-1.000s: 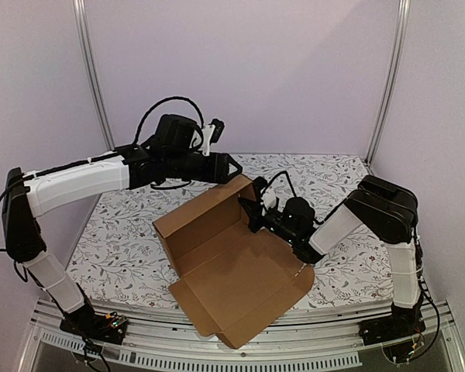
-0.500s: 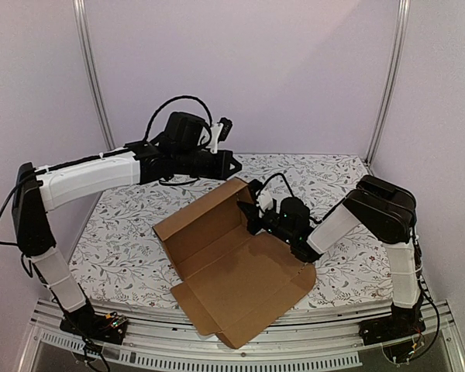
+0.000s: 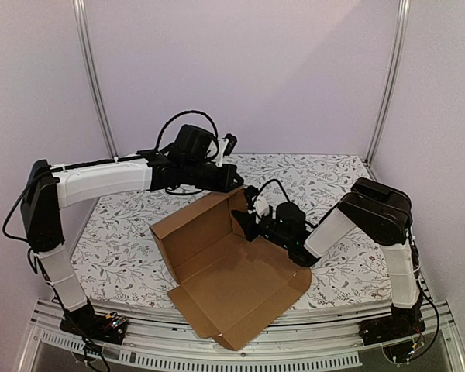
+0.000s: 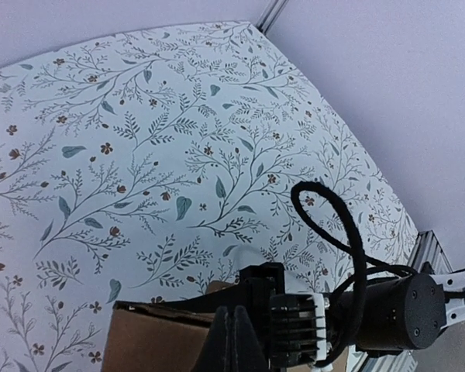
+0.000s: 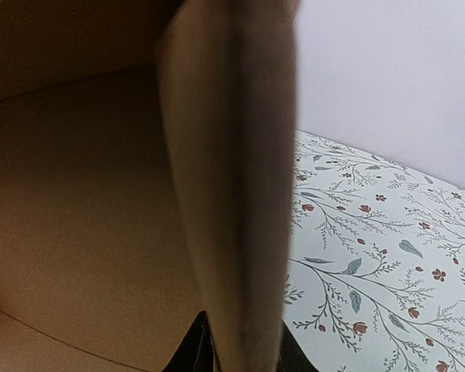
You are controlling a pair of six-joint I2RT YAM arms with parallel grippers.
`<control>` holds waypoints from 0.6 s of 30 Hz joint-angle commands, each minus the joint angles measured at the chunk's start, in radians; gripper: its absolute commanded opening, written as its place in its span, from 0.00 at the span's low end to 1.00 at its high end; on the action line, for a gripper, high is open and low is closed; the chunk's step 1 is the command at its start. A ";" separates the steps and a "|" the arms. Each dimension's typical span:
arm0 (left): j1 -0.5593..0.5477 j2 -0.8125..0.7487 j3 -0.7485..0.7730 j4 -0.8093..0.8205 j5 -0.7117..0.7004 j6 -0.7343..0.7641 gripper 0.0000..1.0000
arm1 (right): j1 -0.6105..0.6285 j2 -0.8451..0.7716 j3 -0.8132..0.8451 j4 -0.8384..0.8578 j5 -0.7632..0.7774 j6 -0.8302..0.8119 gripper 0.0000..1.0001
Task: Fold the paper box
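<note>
The paper box (image 3: 225, 271) is a brown cardboard sheet lying partly folded on the table, its back and right walls raised and its front flap flat over the near edge. My left gripper (image 3: 236, 180) hovers at the box's far right corner. In the left wrist view, my left gripper (image 4: 234, 341) is shut with nothing between its fingers, and the cardboard edge (image 4: 155, 337) lies just beyond. My right gripper (image 3: 242, 225) is at the right wall. In the right wrist view, a standing flap (image 5: 240, 194) sits between the parted fingers (image 5: 198, 353) of my right gripper (image 5: 244, 353).
A flowered cloth (image 3: 124, 225) covers the table. Metal uprights (image 3: 93, 77) stand at the back corners before pale walls. A metal rail (image 3: 217, 353) runs along the near edge. The right arm's black cable (image 4: 333, 225) loops close under my left wrist.
My left arm has swung right and down to the box's far corner, and its gripper has shut. My right gripper's fingers have eased apart on the flap. The box has shifted slightly left.
</note>
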State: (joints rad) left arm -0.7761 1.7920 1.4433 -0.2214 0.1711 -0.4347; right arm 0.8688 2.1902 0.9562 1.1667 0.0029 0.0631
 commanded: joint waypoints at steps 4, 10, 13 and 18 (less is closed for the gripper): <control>-0.012 0.032 -0.076 0.007 -0.008 -0.022 0.00 | 0.009 0.042 -0.026 0.036 0.062 0.033 0.23; -0.023 0.031 -0.106 0.015 -0.014 -0.029 0.00 | 0.008 0.051 -0.034 0.065 0.111 0.040 0.23; -0.025 0.030 -0.115 0.014 -0.017 -0.033 0.00 | 0.008 0.051 -0.039 0.086 0.119 0.037 0.23; -0.030 0.036 -0.117 0.017 -0.012 -0.040 0.00 | 0.008 0.057 -0.031 0.112 0.132 0.034 0.24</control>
State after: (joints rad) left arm -0.7883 1.8004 1.3655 -0.1162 0.1673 -0.4652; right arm 0.8745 2.2166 0.9314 1.2316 0.0914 0.0929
